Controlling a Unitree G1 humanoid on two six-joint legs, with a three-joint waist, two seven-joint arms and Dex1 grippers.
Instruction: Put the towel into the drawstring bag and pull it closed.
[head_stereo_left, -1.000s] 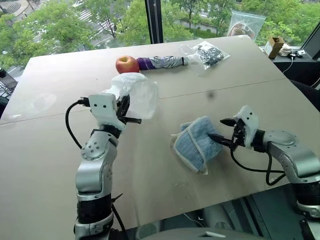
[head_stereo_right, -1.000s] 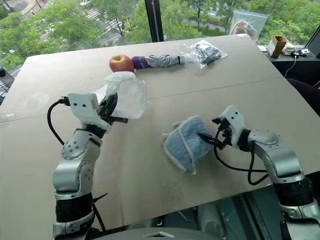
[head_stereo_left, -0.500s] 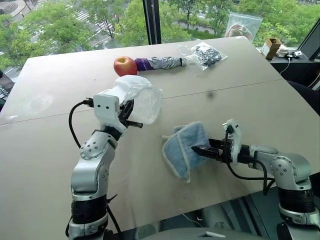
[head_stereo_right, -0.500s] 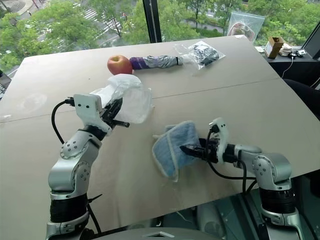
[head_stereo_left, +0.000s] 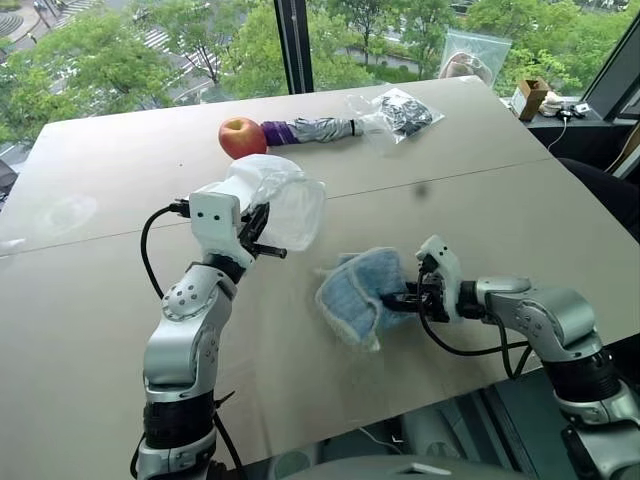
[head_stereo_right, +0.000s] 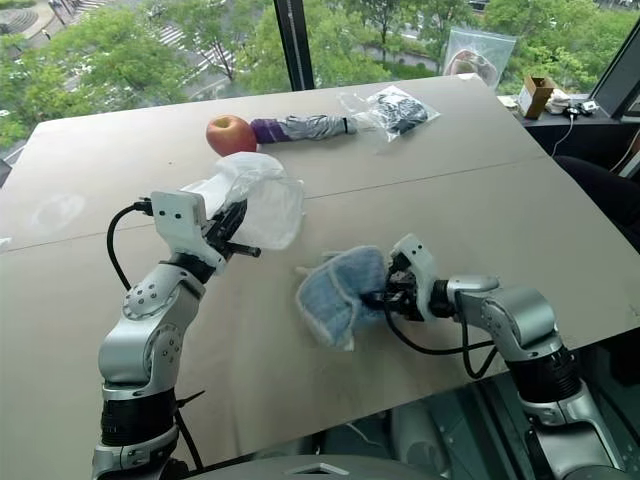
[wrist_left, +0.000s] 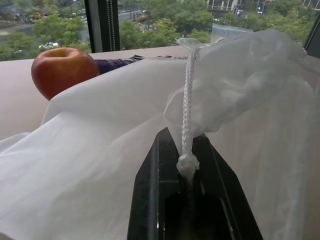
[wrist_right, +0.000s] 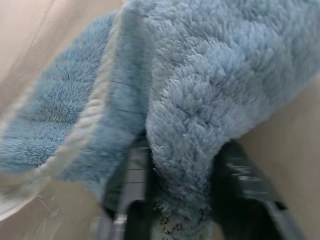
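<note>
Writing shows nowhere; right claw (head_stereo_left: 400, 298) closes on towel (head_stereo_left: 355, 296).

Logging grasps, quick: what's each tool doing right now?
Left tool: shut on the drawstring bag, by its string.
Right tool: closing on the towel.

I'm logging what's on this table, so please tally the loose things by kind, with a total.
Towel: 1
Drawstring bag: 1
Apple: 1
Folded umbrella: 1
Clear pouch: 1
Total: 5
</note>
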